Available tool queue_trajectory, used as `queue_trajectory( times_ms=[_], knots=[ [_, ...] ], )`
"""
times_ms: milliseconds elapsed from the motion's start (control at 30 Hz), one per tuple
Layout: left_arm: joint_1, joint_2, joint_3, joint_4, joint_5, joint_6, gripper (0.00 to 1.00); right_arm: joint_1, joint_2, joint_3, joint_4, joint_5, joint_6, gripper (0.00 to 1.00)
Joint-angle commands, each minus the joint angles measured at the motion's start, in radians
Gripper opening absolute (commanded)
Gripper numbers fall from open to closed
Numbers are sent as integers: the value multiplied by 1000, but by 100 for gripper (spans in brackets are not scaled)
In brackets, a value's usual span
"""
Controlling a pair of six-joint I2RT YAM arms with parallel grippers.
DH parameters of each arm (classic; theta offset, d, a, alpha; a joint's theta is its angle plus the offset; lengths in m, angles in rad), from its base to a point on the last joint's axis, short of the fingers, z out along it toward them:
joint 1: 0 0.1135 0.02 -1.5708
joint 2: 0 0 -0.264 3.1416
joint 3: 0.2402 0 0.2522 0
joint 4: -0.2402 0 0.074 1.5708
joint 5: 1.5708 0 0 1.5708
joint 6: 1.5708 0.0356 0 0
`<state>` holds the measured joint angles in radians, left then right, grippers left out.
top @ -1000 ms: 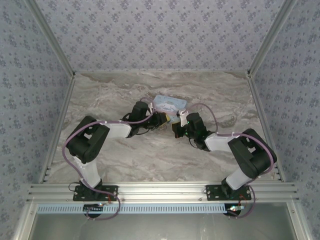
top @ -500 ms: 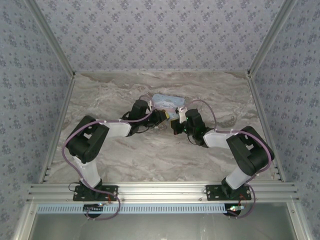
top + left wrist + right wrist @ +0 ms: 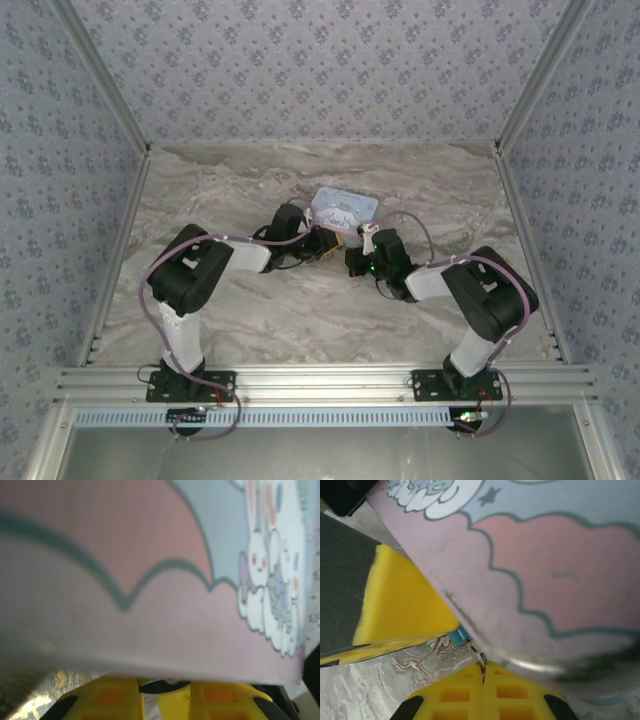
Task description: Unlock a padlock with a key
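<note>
— Overhead: seeing left gripper (image 3: 327,241), right gripper (image 3: 353,245) crowding pastel-blue cartoon tin box (image 3: 345,208).
— Right wrist: pinching shut on thin grey metal sliver (image 3: 476,653) joining tiny teal padlock (image 3: 458,636) under tin. Left's grip: failing to tell.

You see a smooth, glossy printed tin (image 3: 560,555), matt yellow plastic fingers (image 3: 455,696), and a marble-patterned worktop (image 3: 300,315)

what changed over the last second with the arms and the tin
Both arms folded inward: the left arm swung its elbow right, and the right arm swung its elbow left. The tin box between them shifted slightly right and tipped, showing more of its lid. Unchanged: the right gripper keeps its jaws shut on a thin metal piece beside the teal padlock, and the left gripper stays at the tin.
</note>
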<state>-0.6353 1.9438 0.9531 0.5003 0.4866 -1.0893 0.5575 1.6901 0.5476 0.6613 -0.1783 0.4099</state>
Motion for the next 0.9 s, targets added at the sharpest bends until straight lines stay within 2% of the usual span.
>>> queue_trajectory(
  times_ms=[0, 267, 367, 567, 867],
  knots=[
    [-9, 13, 29, 80, 28, -49, 26, 15, 30, -18, 84, -34, 66, 0],
    [5, -38, -8, 61, -4, -32, 53, 19, 11, -27, 79, -29, 112, 0],
    [17, -78, -38, 50, -18, -23, 58, 18, 7, -34, 84, -40, 158, 0],
    [27, -133, -91, 28, -52, -36, 62, 18, -24, -33, 64, -68, 272, 0],
    [13, -96, -120, 83, -51, -150, 58, 15, -42, -13, 29, -120, 391, 0]
  ],
)
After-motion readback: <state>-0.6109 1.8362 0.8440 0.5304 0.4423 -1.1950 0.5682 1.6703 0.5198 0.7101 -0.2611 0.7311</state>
